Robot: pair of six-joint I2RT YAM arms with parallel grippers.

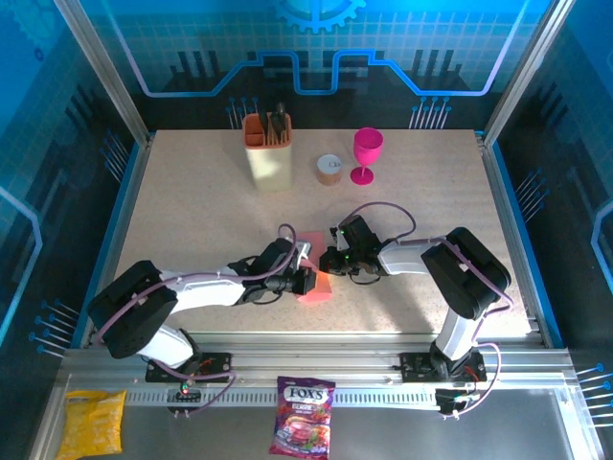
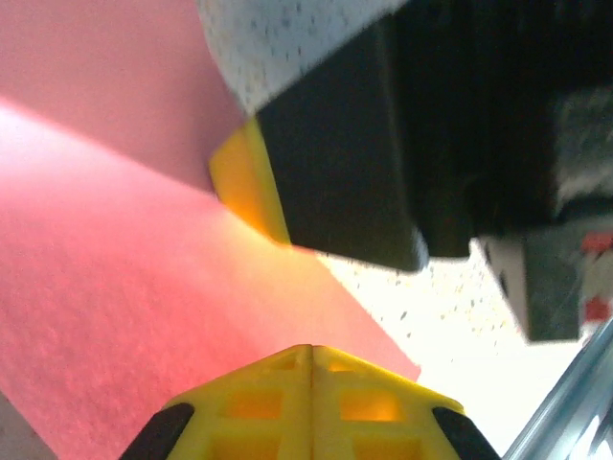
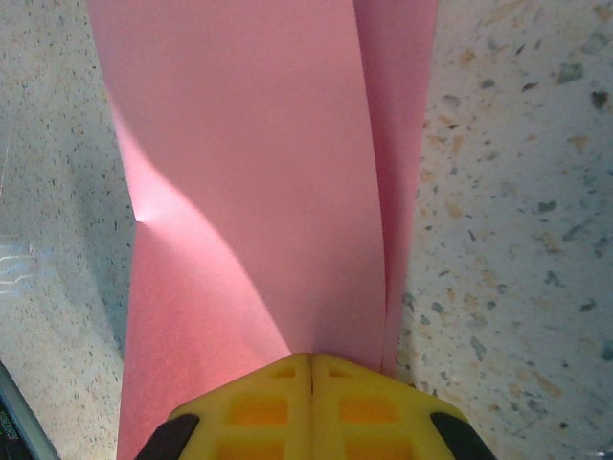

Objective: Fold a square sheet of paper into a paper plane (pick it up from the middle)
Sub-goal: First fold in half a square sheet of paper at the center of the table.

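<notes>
The square sheet of paper [image 1: 316, 289] is salmon-pink and lies bent at the table's middle, between the two arms. My left gripper [image 1: 307, 279] reaches in from the left. In its wrist view its yellow fingertips [image 2: 311, 351] are pressed together at the sheet [image 2: 144, 316], shut on its edge. My right gripper [image 1: 332, 259] comes in from the right, and its black body and one yellow finger [image 2: 245, 182] rest on the sheet. Its wrist view has the tips [image 3: 311, 357] shut on the paper [image 3: 249, 192], with a folded flap standing along the sheet's right side.
A magenta goblet [image 1: 367, 153], a small round tape roll [image 1: 329, 170] and an orange holder on a cream box [image 1: 268, 146] stand at the back. A candy bag [image 1: 303, 427] and a yellow packet [image 1: 93, 422] lie on the front ledge.
</notes>
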